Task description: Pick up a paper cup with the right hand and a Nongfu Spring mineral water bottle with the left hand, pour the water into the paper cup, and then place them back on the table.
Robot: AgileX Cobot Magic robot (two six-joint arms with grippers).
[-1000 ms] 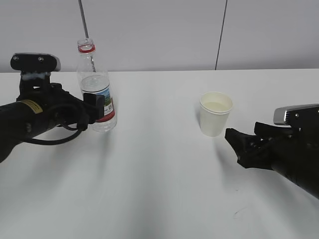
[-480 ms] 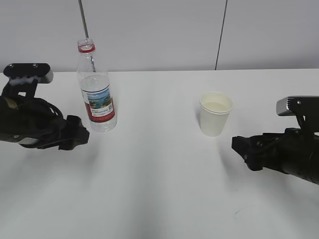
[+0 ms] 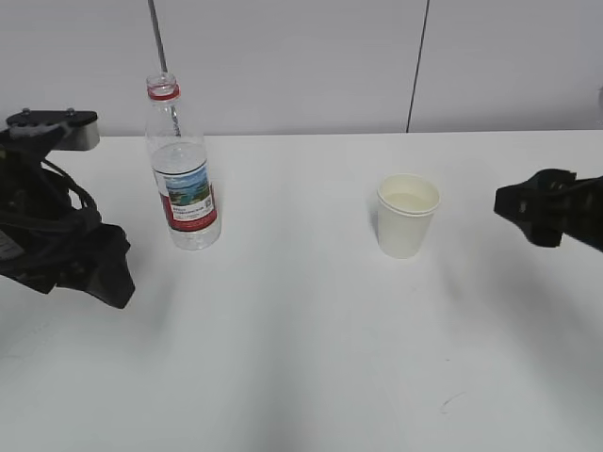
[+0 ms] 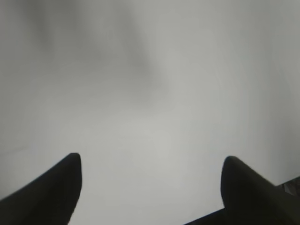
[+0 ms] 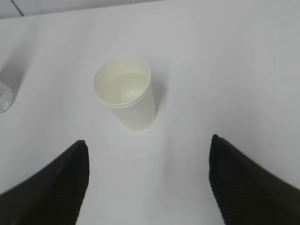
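The Nongfu Spring mineral water bottle [image 3: 185, 169] stands upright and uncapped on the white table [image 3: 301, 330], at the back left. The paper cup [image 3: 407, 215] stands upright right of centre with water in it; it also shows in the right wrist view [image 5: 125, 98]. My left gripper [image 3: 108, 273] is open and empty, low over the table, left of and nearer than the bottle; its wrist view [image 4: 150, 159] shows only bare table between the fingers. My right gripper [image 3: 513, 202] is open and empty, raised well right of the cup, and in its wrist view [image 5: 147, 143] the cup lies beyond the fingers.
A small dark scuff mark [image 3: 452, 402] lies on the table near the front right. A grey wall with a dark vertical seam [image 3: 418, 66] stands behind the table. A thin rod [image 3: 158, 38] rises behind the bottle.
My left gripper drew back left and toward the front. My right gripper drew back right and rose away from the cup. Bottle and cup stayed put.
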